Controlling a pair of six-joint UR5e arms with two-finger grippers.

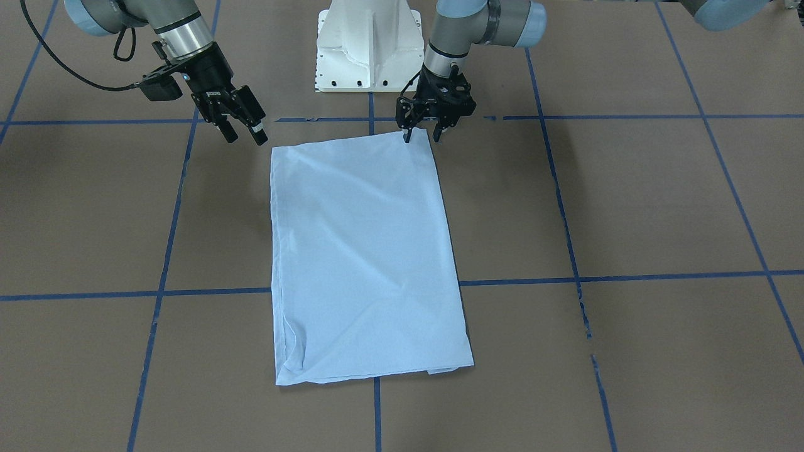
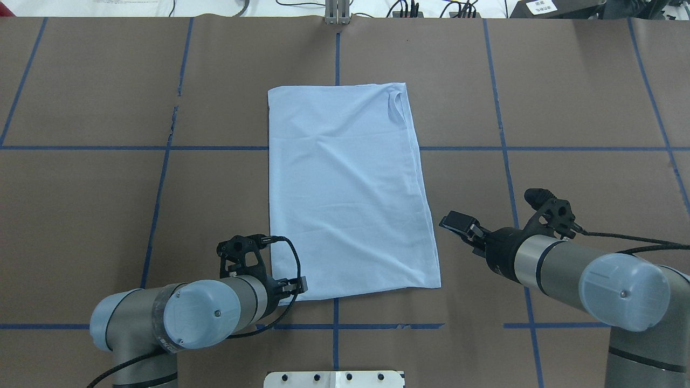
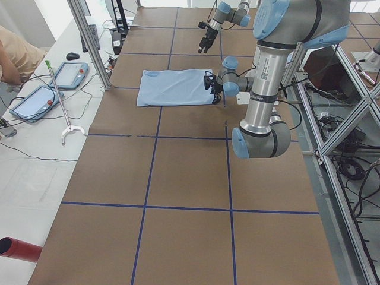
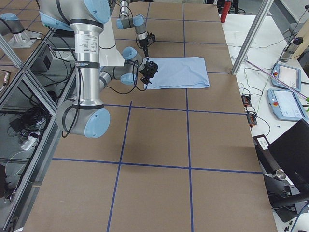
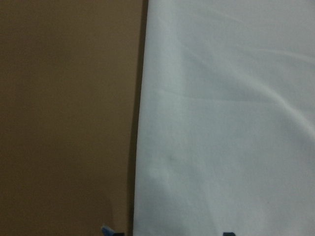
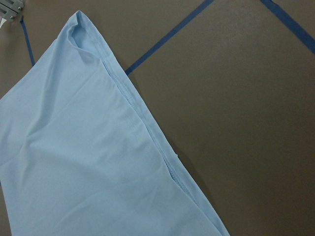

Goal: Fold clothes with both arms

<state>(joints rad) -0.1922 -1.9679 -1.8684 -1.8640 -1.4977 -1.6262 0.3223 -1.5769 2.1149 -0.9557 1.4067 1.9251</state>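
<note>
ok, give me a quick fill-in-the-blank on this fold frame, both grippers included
The T-shirt lies folded into a ___.
The left gripper sits at its ___ nearest the white base.
The right gripper is off the cloth, fingers ___.
The table tape lines are ___.
Missing words: rectangle, corner, open, blue.

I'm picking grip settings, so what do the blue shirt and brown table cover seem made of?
Shirt: thin, smooth, matte cloth, judging by soft creases and stitched hems. Table cover: likely brown paper or board, matte and flat; the look leaves it open.
</note>
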